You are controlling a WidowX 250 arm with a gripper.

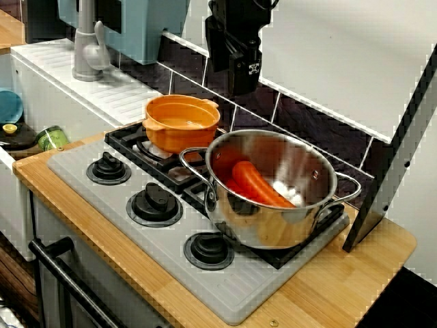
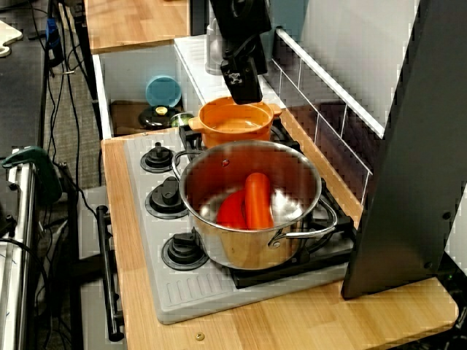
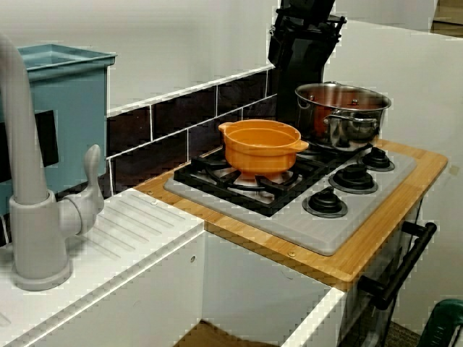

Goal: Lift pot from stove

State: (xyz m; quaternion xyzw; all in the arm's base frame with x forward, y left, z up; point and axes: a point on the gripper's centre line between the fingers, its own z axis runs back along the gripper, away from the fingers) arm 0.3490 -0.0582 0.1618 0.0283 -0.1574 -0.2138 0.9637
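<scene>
The small round orange plastic pot (image 1: 181,121), glossy, with two stubby side handles, sits on the black burner grate at the rear of the grey ribbed toy stove (image 1: 157,236) set in the pale wooden tabletop (image 1: 328,287). Beside it stands a shiny steel pot (image 1: 273,188) holding an orange carrot-shaped piece (image 1: 259,183). The black gripper (image 1: 240,72) hangs above; whether its fingers are apart cannot be told.

Light wooden counter (image 1: 328,287): carries a grey ribbed toy stove (image 1: 225,287) with black burner grates and three black round knobs, set below and forward of the fingers. A dark slanted panel (image 2: 408,168) stands on the counter's end farthest from the fingers.
</scene>
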